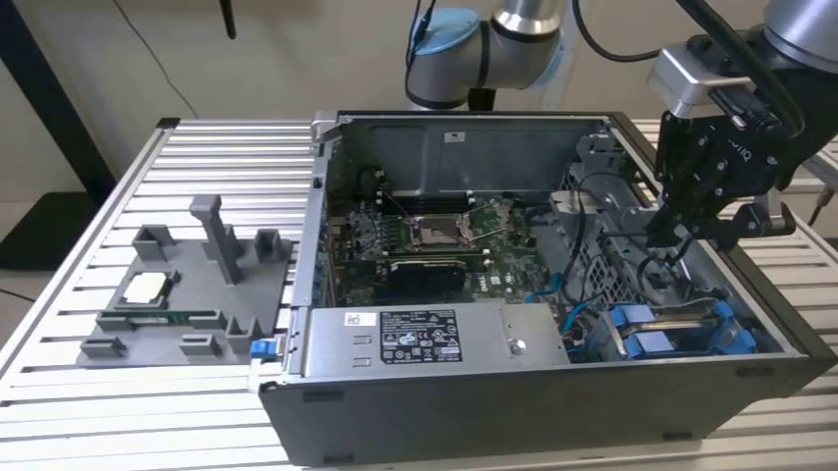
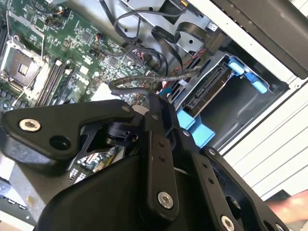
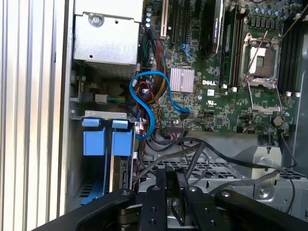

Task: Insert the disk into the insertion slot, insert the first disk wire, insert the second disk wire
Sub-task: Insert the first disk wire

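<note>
The disk in its bright blue carrier sits inside the insertion slot, the drive bay at the case's near corner on the exterior view's right. In the second wrist view its edge lies beside a blue rail. My gripper hangs inside the open case just behind that bay, shut on a black disk wire. The same wire arcs across the fingertips in the second wrist view. A blue flat cable loops from the motherboard toward the bay.
The open computer case lies on a slatted metal table. The grey power-supply box fills its near side, with the motherboard behind. A grey parts fixture stands on the exterior view's left. A person's hand is by the table edge.
</note>
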